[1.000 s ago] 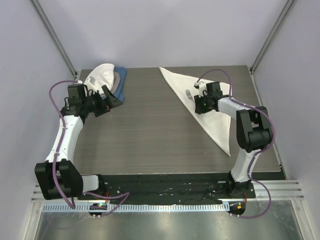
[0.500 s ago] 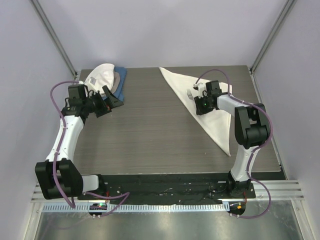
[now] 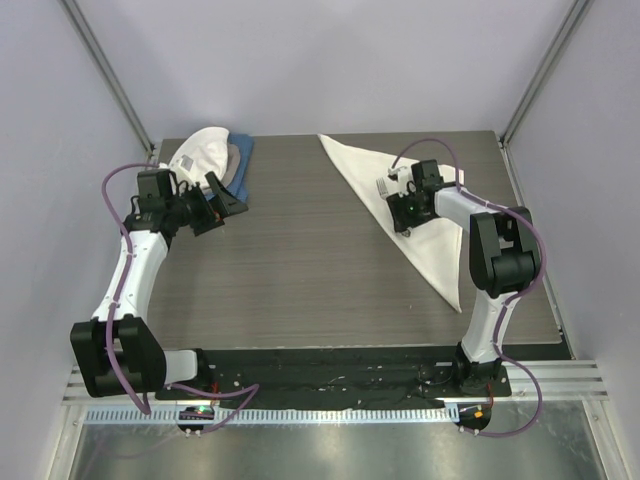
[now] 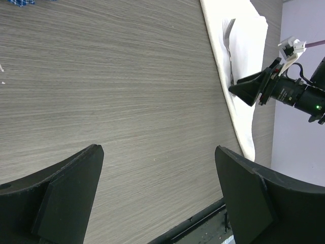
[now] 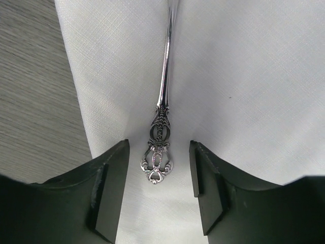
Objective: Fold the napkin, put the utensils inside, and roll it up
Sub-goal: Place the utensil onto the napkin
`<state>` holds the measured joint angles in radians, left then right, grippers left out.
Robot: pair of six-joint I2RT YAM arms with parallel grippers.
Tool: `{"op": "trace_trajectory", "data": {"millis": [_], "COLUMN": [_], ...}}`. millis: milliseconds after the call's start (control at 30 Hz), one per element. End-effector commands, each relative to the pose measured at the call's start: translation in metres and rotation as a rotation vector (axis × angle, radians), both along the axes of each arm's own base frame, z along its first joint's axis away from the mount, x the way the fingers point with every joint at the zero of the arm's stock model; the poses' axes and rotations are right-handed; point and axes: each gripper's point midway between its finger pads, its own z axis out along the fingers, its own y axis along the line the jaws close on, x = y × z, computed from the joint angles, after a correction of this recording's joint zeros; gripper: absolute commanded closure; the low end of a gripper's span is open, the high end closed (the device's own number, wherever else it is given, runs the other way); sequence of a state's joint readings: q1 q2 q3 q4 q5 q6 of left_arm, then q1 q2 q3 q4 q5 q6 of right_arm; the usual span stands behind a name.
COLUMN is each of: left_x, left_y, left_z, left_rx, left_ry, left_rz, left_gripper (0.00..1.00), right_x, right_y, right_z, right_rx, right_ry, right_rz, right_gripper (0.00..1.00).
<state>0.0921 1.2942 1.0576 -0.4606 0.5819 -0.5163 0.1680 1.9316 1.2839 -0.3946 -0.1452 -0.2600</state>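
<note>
Tabletop (image 3: 300, 270): grey wood-grain, pale walls on three sides, both arm bases at the near edge.
Napkin (image 3: 435, 260): cream cloth, folded into a long triangle, flat on the far right of the tabletop; one tip toward the back edge, one toward the near right. Number of layers impossible to tell.
Fork (image 5: 163, 101): lying on the napkin near its long left edge, ornate ring end toward the right wrist camera. Tines cut off by the top of that view; from above, the tines and the ring end peeking out past the gripper.
Right jaws: down low over the napkin and part open, one finger on either side of the fork's ring end. A sliver of cloth showing on both sides, so gripping nothing.
Left jaws: spread wide above bare wood on the left, nothing between them.
Stacked cloths (image 3: 212, 155): white, tan and blue heap at the far left corner, just beyond the left arm (image 3: 140, 260); lower layers mostly buried under the white one.
Right arm (image 3: 500, 260): covering part of the napkin's right edge from above.
</note>
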Motion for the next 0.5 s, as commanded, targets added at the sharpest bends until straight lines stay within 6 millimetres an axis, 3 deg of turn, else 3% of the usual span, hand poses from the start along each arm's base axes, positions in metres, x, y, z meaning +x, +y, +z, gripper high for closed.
{"op": "trace_trajectory", "data": {"millis": [0,200,233,300,333,400,467], "left_x": [0.004,0.004,0.005,0.005,0.006,0.006,0.006], "left_y": [-0.005,-0.004,-0.005,-0.005,-0.004,-0.005,-0.004], "left_z": [0.006,0.005,0.004,0.003,0.003,0.002,0.000], "left_rx": [-0.021,-0.023,-0.024,-0.024,-0.024,-0.023,-0.023], "left_ry": [-0.033,-0.030,-0.027,-0.025,-0.025,-0.021,-0.016], "left_rz": [-0.023,-0.020,-0.021,-0.025,-0.023,-0.026,-0.021], "left_gripper": [0.03,0.03,0.04,0.04,0.04,0.04,0.04], "right_x": [0.015,0.052,0.063,0.074,0.085,0.090,0.099], "right_y": [0.001,0.005,0.005,0.005,0.009,0.014,0.018], "right_z": [0.034,0.046,0.052,0.044,0.053,0.042,0.046], "right_rx": [0.001,0.031,0.037,0.033,0.050,0.065,0.084], "right_ry": [-0.076,-0.179,-0.204,-0.197,-0.218,-0.189,-0.198], "right_rz": [-0.012,-0.073,-0.100,-0.123,-0.118,-0.113,-0.106], "right_gripper": [0.39,0.37,0.39,0.45,0.46,0.49,0.50]}}
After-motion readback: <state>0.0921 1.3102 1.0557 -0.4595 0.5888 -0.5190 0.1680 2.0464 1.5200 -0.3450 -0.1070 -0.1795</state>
